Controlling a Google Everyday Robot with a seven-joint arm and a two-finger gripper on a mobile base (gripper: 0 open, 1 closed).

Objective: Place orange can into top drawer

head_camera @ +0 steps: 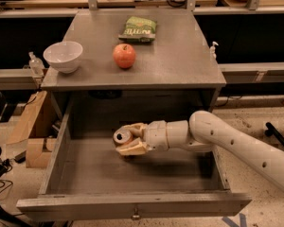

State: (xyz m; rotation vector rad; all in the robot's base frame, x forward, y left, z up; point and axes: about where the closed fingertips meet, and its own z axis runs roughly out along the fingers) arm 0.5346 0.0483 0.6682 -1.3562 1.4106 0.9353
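Note:
The top drawer (132,205) is pulled wide open below the grey table (180,56), with a small metal knob on its front panel. My white arm reaches in from the right, and my gripper (125,138) is inside the drawer, left of centre. It is opening around the orange can (121,136), whose silver top faces the camera between the two tan fingers (131,149). The can lies tilted on its side, close to the drawer floor; whether it touches the floor I cannot tell.
On the table stand a white bowl (63,56) at the left, a red apple (124,56) in the middle and a green chip bag (138,29) at the back. A cardboard box (31,126) sits on the floor to the left.

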